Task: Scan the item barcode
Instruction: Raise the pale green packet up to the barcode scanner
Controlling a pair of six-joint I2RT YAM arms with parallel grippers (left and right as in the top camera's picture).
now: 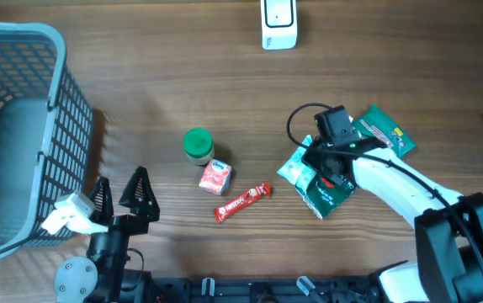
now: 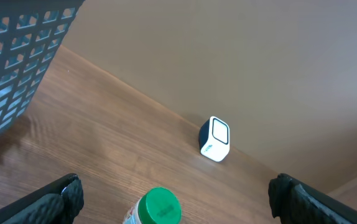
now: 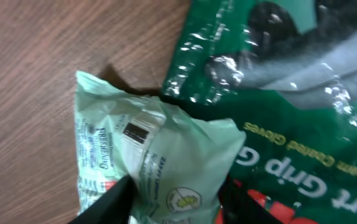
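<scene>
Pale green film, crumpled: that is the pale green packet (image 3: pixel 160 155), lying on the desk (image 1: pixel 140 93) to the right of the middle, its barcode (image 3: pixel 135 132) turned up. The right tool (image 3: pixel 172 202) sits straight over it, narrowed to about a third of its spread, one finger pressed to each side with the film puckered between them, so I take it as gripped, though the packet is not lifted. It is too bunched for me to call its long axis.

What the next move turns on, I'd say, is the white scanner (image 1: pixel 278 23). It stands at the far edge, away from the packet and a touch to the left, so the barcode wants carrying away from us and tipping towards the scanner's face. The right arm is far the nearer.

The left tool (image 1: pixel 119 189), near left, gapes fully wide and holds nothing.

By my count: one pale packet, two dark green packets (image 1: pixel 330 198) touching or just beside it, one green-lidded jar (image 1: pixel 198 145), one small pink pack (image 1: pixel 214 178), one red bar (image 1: pixel 243 202), one scanner and one grey basket (image 1: pixel 56 50) on the far left
</scene>
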